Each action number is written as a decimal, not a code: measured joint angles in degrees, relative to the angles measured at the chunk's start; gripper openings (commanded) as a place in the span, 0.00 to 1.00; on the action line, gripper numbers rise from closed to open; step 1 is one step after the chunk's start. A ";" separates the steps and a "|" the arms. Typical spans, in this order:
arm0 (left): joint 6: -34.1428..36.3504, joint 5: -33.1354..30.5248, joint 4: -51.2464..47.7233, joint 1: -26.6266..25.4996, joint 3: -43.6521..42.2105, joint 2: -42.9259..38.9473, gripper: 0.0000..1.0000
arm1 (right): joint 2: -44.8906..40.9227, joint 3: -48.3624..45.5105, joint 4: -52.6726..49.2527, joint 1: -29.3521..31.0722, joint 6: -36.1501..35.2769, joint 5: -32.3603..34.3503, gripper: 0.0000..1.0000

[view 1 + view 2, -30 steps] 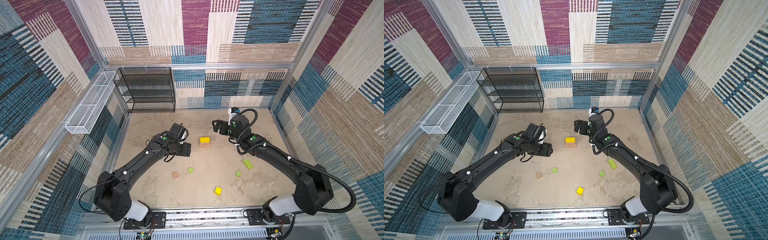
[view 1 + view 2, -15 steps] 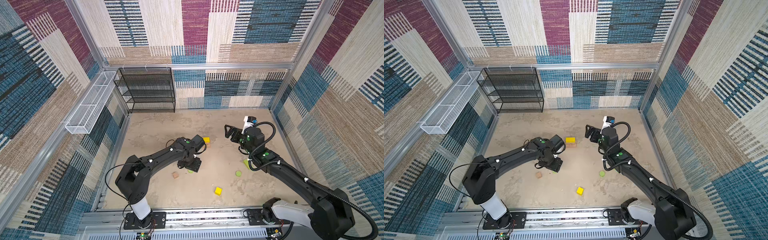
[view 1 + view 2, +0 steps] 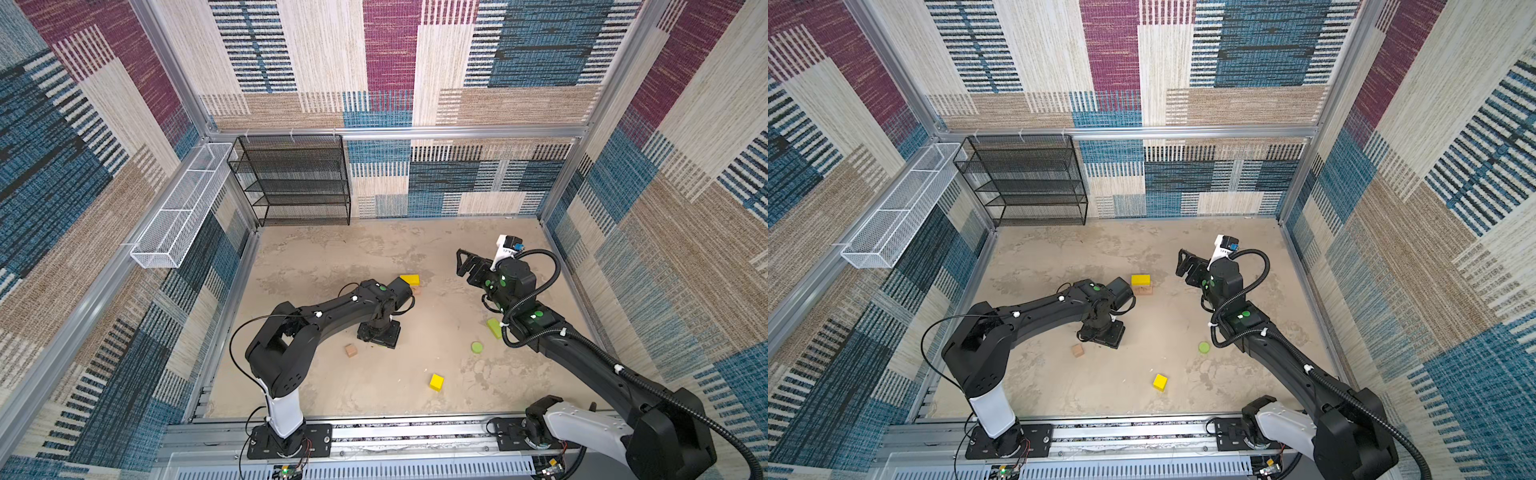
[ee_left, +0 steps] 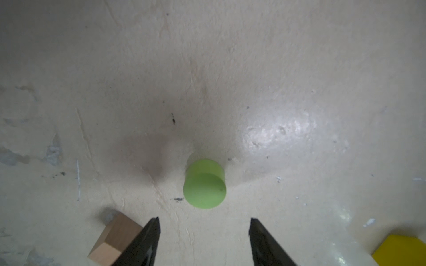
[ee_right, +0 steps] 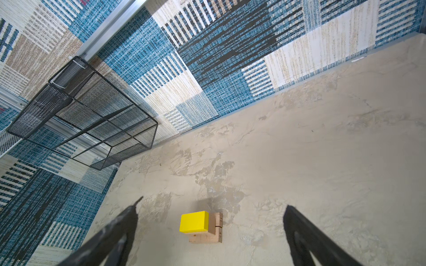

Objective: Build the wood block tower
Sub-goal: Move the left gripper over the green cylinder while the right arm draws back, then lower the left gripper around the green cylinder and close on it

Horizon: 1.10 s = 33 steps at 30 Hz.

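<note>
The wood block tower stands mid-table as a yellow bar (image 3: pixel 409 279) (image 3: pixel 1140 279) (image 5: pixel 194 221) lying on tan bars (image 5: pixel 214 228). My left gripper (image 3: pixel 378 334) (image 3: pixel 1102 334) (image 4: pixel 204 223) points down, open, with a lime green disc (image 4: pixel 204 184) just beyond its fingertips; both top views hide that disc. A tan cube (image 3: pixel 351 350) (image 4: pixel 113 239) lies beside one finger. A yellow cube (image 3: pixel 436 382) (image 3: pixel 1160 382), another green disc (image 3: pixel 477 347) (image 3: pixel 1204 347) and a lime green bar (image 3: pixel 493 327) lie apart. My right gripper (image 3: pixel 463 262) (image 5: pixel 214 202) hovers wide open and empty, right of the tower.
A black wire shelf (image 3: pixel 291 178) stands against the back wall at the left. A white wire basket (image 3: pixel 178 208) hangs on the left wall. Patterned walls enclose the table, and a metal rail (image 3: pixel 415 432) runs along the front edge.
My left arm swung from beside the tower toward the front and came down over the green disc. My right gripper drew back from the tower to the right.
</note>
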 measured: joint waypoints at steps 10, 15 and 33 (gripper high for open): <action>-3.04 -1.16 4.37 0.33 -1.77 0.50 0.54 | 0.13 -0.15 0.57 -0.31 0.13 0.04 0.99; -4.26 -1.14 5.70 1.05 -2.82 0.50 0.51 | 0.83 -0.15 0.70 -0.37 0.22 0.02 0.99; -5.46 1.79 9.05 1.90 -4.50 0.35 0.40 | 2.60 -0.13 0.70 -0.55 0.22 -0.74 0.99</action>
